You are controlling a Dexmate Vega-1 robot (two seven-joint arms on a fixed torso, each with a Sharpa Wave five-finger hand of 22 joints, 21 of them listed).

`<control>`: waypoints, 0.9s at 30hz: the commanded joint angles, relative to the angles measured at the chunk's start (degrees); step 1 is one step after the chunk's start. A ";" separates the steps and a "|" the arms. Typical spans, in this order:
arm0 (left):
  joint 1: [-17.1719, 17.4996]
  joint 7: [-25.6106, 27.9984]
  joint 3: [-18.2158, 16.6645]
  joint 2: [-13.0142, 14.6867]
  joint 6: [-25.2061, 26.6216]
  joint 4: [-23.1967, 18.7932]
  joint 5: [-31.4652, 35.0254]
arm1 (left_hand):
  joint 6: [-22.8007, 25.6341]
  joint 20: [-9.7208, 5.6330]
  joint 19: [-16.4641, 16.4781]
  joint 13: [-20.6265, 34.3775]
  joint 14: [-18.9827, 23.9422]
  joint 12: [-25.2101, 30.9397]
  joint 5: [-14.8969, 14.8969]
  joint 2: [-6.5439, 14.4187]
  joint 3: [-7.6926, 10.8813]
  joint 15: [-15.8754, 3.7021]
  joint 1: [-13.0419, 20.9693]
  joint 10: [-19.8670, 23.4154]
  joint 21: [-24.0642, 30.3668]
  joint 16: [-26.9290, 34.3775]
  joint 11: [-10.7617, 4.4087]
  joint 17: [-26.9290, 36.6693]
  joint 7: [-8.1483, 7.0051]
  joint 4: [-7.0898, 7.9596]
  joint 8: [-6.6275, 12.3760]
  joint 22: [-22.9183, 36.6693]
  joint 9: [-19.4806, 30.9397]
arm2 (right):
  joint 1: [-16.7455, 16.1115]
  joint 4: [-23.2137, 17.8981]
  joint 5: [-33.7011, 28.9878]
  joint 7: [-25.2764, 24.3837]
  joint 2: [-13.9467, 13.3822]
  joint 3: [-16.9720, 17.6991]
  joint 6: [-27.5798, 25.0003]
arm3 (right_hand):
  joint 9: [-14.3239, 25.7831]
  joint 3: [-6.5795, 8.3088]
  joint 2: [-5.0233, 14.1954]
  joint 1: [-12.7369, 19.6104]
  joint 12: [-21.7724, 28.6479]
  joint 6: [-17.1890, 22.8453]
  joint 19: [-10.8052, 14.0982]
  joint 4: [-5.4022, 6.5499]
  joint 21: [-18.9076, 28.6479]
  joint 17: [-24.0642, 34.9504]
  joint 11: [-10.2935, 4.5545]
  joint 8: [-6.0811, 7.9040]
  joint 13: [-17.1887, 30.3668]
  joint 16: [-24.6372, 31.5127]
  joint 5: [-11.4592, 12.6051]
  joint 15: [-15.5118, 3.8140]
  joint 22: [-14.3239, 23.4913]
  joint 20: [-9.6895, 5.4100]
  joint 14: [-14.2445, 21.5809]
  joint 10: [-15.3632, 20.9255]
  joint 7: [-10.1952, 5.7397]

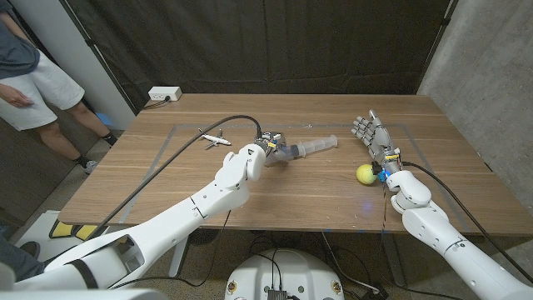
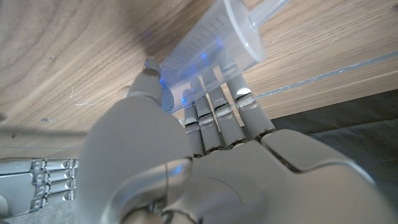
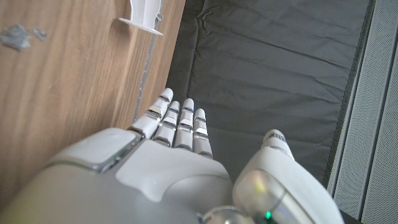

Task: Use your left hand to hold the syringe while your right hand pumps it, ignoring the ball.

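Right hand [image 1: 371, 133] of mine stands open, empty; clear plastic syringe [image 1: 306, 148], barrel gripped by my left hand [image 1: 260, 154], points its plunger rightward at it.

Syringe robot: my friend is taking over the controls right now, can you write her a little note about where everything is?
Left robot hand: grips the syringe by its barrel, low over the table.
Right robot hand: fingers apart, holding nothing, off to the right of the plunger end.
Yellow ball: on the table near the right wrist; ignore it.
Done: syringe held.
Left: bring the right robot hand to the plunger and pump.
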 commanded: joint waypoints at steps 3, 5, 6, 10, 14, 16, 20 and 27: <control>3.82 9.25 -2.52 1.06 1.97 -2.72 -4.99 | 6.31 -0.42 1.78 0.24 4.54 0.46 -0.17 2.48 5.60 -4.37 2.07 3.95 0.62 0.09 -1.67 0.08 0.46 3.98 0.81 0.18 0.27 | -0.77 -0.79 -0.53 -1.13 0.13 0.26 0.62 | 0.18 -0.08 0.43 -0.06 0.15 0.60 0.37 -0.36 -0.10 0.11 0.04 0.03 0.13 0.37 0.10 -0.01 0.33 -0.01 0.61 0.38 0.13; 4.71 11.15 -3.38 1.45 1.70 -3.32 -6.18 | 6.92 -0.52 2.10 0.26 5.04 0.45 -0.20 2.44 5.84 -4.50 2.06 4.38 0.68 0.04 -1.69 0.05 0.58 4.07 0.93 0.17 0.29 | -0.81 -0.90 -0.79 -1.42 0.20 0.36 1.02 | 0.18 -0.09 0.44 -0.07 0.14 0.64 0.37 -0.37 -0.11 0.11 0.08 0.04 0.13 0.35 0.10 -0.02 0.33 0.01 0.58 0.38 0.16; 5.09 11.97 -3.71 1.76 1.56 -3.69 -6.62 | 7.10 -0.55 2.18 0.27 5.15 0.43 -0.21 2.42 5.89 -4.46 2.06 4.44 0.69 0.02 -1.69 0.05 0.63 4.08 0.97 0.17 0.30 | -0.83 -0.96 -0.94 -1.53 0.23 0.38 1.22 | 0.19 -0.09 0.44 -0.07 0.14 0.63 0.40 -0.37 -0.11 0.11 0.06 0.03 0.13 0.34 0.10 -0.03 0.33 -0.01 0.58 0.38 0.13; 6.32 14.00 -4.72 2.95 2.04 -5.17 -7.96 | 7.36 -0.55 2.23 0.28 5.41 0.29 -0.23 2.35 6.14 -4.27 2.04 4.62 0.62 -0.14 -1.54 0.03 0.65 4.17 0.93 0.16 0.31 | -0.90 -1.12 -1.59 -1.88 0.31 0.29 1.97 | 0.19 -0.11 0.45 -0.07 0.12 0.65 0.38 -0.39 -0.15 0.11 0.02 0.02 0.13 0.29 0.10 0.03 0.34 -0.07 0.52 0.40 0.14; 7.87 16.86 -6.01 4.11 1.64 -6.27 -9.64 | 7.51 -0.51 1.96 0.28 5.11 0.15 -0.25 2.29 6.33 -4.30 2.04 4.70 0.45 -0.49 -1.45 0.02 0.63 4.22 0.86 0.16 0.32 | -0.91 -1.24 -1.77 -2.08 0.29 0.15 1.97 | 0.19 -0.11 0.45 -0.05 0.09 0.68 0.32 -0.42 -0.21 0.10 0.04 0.01 0.14 0.22 0.10 -0.09 0.34 -0.11 0.42 0.37 0.18; 8.88 19.20 -6.81 4.48 0.83 -6.52 -10.59 | 7.37 -0.32 1.07 0.29 4.54 -0.20 -0.25 2.28 6.57 -3.96 2.02 4.34 0.03 -0.95 -1.13 0.03 0.74 4.32 0.65 0.17 0.31 | -0.90 -1.41 -1.84 -2.31 0.29 0.06 1.74 | 0.19 -0.11 0.45 -0.04 0.09 0.68 0.32 -0.43 -0.22 0.10 0.08 0.01 0.14 0.20 0.10 -0.12 0.34 -0.11 0.39 0.38 0.13; 11.42 26.22 -9.34 4.80 -3.43 -6.01 -13.81 | 7.42 -0.39 0.70 0.30 4.26 -0.40 -0.25 2.30 6.83 -4.21 2.05 4.31 -0.18 -1.26 -1.35 0.07 0.60 4.39 0.51 0.19 0.31 | -0.80 -2.18 -2.78 -2.83 -0.01 -0.23 1.64 | 0.19 -0.12 0.46 -0.03 0.05 0.71 0.22 -0.46 -0.29 0.09 0.06 0.00 0.14 0.13 0.10 -0.01 0.34 -0.18 0.27 0.34 0.07; 11.83 29.89 -10.31 7.28 -7.32 -6.83 -14.80 | 7.63 -0.65 0.39 0.31 4.33 -0.62 -0.24 2.25 7.14 -4.36 2.05 4.38 -0.39 -1.48 -1.48 0.11 0.36 4.49 0.38 0.21 0.29 | -1.12 -5.04 -4.72 -4.67 -1.24 -0.38 0.63 | 0.19 -0.16 0.47 -0.05 -0.10 0.64 -0.17 -0.49 -0.50 0.09 0.10 -0.07 0.14 -0.06 0.09 0.07 0.35 -0.23 -0.15 0.05 -0.01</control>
